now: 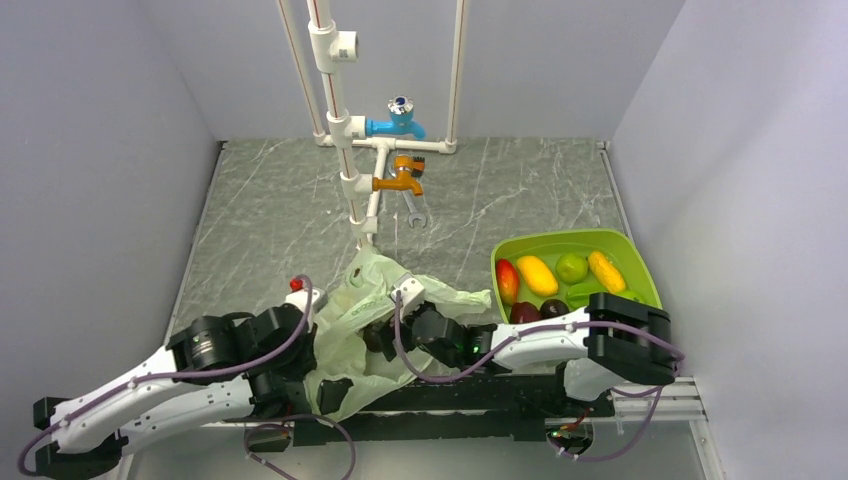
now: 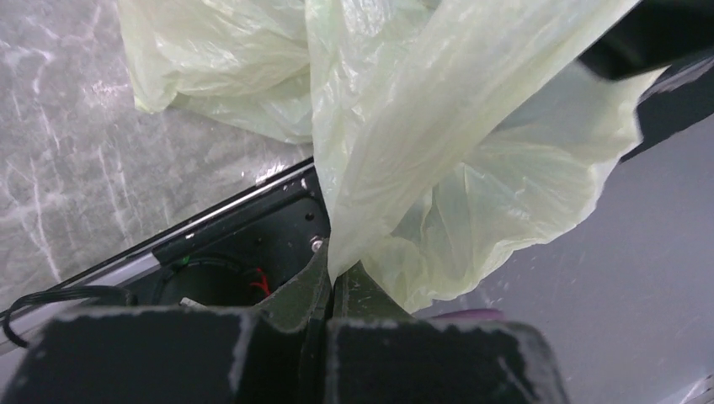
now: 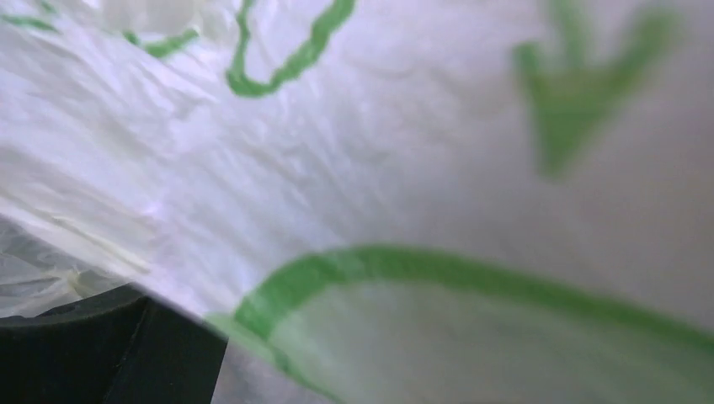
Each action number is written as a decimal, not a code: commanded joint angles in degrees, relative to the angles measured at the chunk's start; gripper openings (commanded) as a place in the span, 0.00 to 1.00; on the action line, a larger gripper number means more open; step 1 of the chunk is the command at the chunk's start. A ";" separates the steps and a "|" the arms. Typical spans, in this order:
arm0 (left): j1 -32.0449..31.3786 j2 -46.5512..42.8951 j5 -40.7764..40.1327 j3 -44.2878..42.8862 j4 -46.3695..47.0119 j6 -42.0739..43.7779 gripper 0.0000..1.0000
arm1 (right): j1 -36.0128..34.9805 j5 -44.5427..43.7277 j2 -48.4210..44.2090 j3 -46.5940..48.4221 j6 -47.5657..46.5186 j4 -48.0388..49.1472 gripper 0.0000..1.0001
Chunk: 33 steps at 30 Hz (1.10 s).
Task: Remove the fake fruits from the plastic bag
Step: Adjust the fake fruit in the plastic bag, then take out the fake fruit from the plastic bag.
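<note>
The pale green plastic bag [image 1: 365,305] lies crumpled at the near middle of the table between my two arms. My left gripper [image 2: 331,271] is shut on a fold of the bag [image 2: 438,126], pinched at the fingertips. My right gripper [image 1: 388,330] reaches into the bag from the right and is partly covered by it. Its wrist view is filled by bag film [image 3: 379,151] with green print, and only one dark finger [image 3: 93,353] shows. Several fake fruits lie in the lime-green tray [image 1: 620,243]: a red one [image 1: 507,280], a yellow one [image 1: 537,274] and a green one [image 1: 572,267] among them. No fruit shows inside the bag.
A white pipe frame [image 1: 335,120] with a blue tap [image 1: 400,122] and an orange tap [image 1: 403,178] stands at the back. A wrench [image 1: 414,208] lies below it. A small red-topped object [image 1: 297,285] sits left of the bag. Grey walls close in both sides.
</note>
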<state>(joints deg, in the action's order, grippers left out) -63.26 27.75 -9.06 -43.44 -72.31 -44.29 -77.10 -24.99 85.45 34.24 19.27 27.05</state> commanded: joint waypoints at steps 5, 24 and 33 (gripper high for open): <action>-0.19 4.05 4.07 -4.43 -7.51 6.47 0.00 | 0.59 5.38 -1.35 -3.11 -3.68 4.06 0.91; -0.24 6.17 7.69 2.19 -0.32 6.13 0.00 | 0.04 7.73 17.40 6.89 -3.48 11.02 0.75; -0.19 5.15 2.23 0.11 -3.07 4.01 0.00 | -0.65 6.67 6.99 3.67 -3.32 2.53 0.29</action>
<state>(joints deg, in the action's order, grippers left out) -63.26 33.85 -3.84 -41.39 -74.04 -38.79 -77.32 -15.99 100.22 39.18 15.70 32.21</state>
